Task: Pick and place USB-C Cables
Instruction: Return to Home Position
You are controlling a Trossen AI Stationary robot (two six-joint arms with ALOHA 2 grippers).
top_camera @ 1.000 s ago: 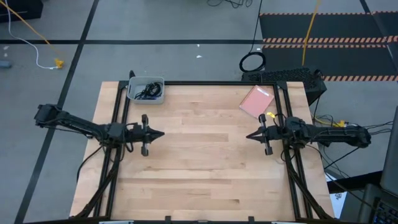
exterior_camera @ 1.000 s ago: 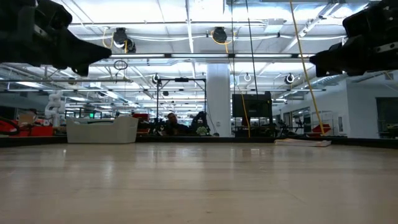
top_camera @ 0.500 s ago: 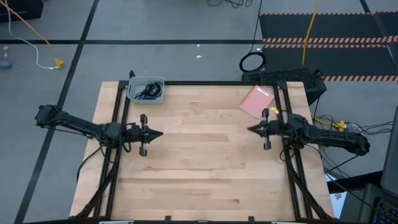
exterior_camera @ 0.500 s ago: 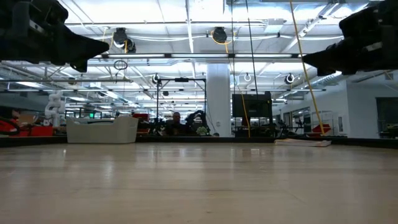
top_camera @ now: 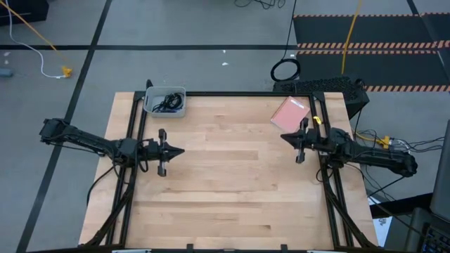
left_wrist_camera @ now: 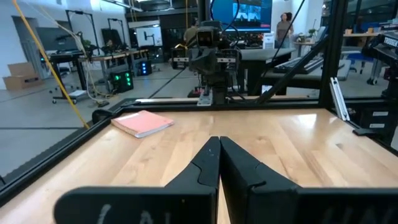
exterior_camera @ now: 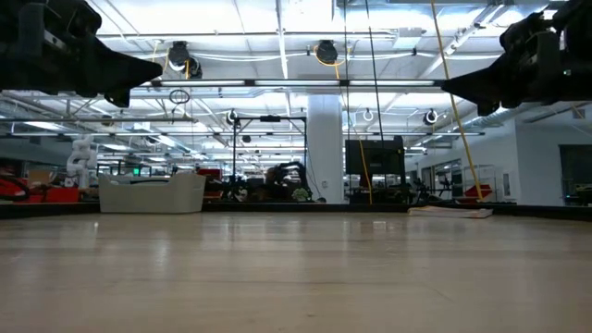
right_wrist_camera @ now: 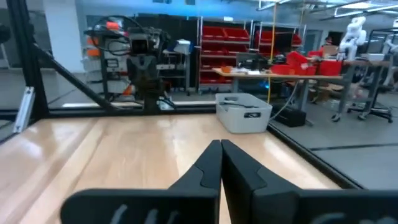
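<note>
Cables (top_camera: 166, 104): dark tangle inside white bin (top_camera: 148, 107), back-left corner of worktop (top_camera: 225, 197). Left tool (top_camera: 181, 151) nearby, right tool (top_camera: 283, 136) well apart; both pinched closed, empty.

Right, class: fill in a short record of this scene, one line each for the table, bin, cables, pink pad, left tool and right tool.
table: wooden top inside a black frame
bin: white, at the table's far left corner
cables: dark tangle inside the bin; count unclear
pink pad: lying flat near the far right corner
left tool: shut, empty, above the table's left side, pointing inward
right tool: shut, empty, above the right side, beside the pink pad
</note>
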